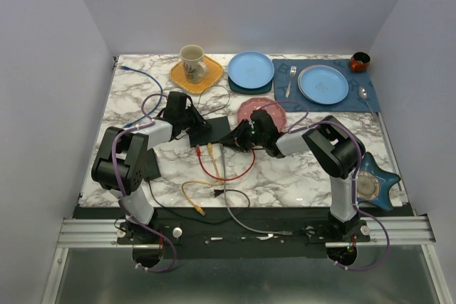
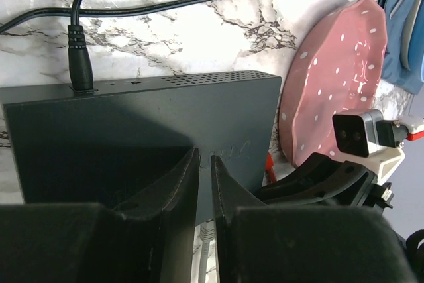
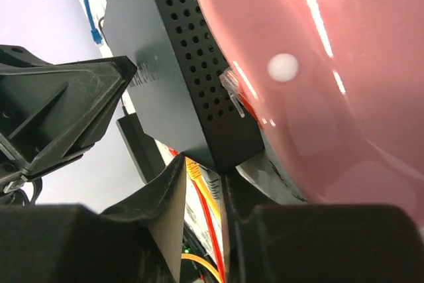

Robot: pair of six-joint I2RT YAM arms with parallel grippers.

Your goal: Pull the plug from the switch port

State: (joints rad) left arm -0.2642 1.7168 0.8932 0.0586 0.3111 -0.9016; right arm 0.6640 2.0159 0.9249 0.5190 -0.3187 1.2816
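Three loose cables lie nearest the arm bases on the marble table [image 1: 306, 176]: a red cable [image 1: 231, 170], an orange cable [image 1: 194, 191] and a grey cable [image 1: 229, 201]. All of them run up toward the switch [image 1: 214, 130], which sits flat in mid-table, just beside the pink plate [image 1: 274, 110].

At the switch's near right corner, the right gripper [image 3: 202, 173] has its jaws close together. A grey plug [image 3: 193, 167] shows in the slit between them, right under the corner of the box. The fingers hide the contact, so I cannot tell whether they already pinch it.

Over the top of the switch, the left gripper [image 2: 204, 160] has its jaws a narrow slit apart with nothing between them. It looks to be pressing the box down, which is the right job for it: without that brace the light switch would likely slide along with the plug.

To do the pull well, the right jaws should close on the hard body of the plug, not on the soft cable behind it, and squeeze the latch tab flat if they can reach it. The pull should then run level and straight out of the socket, toward the near edge. A sideways tug risks jamming the latch or knocking the plate.

Farther back, the power lead [image 2: 81, 64] is plugged into the switch's rear edge and should stay unstrained.
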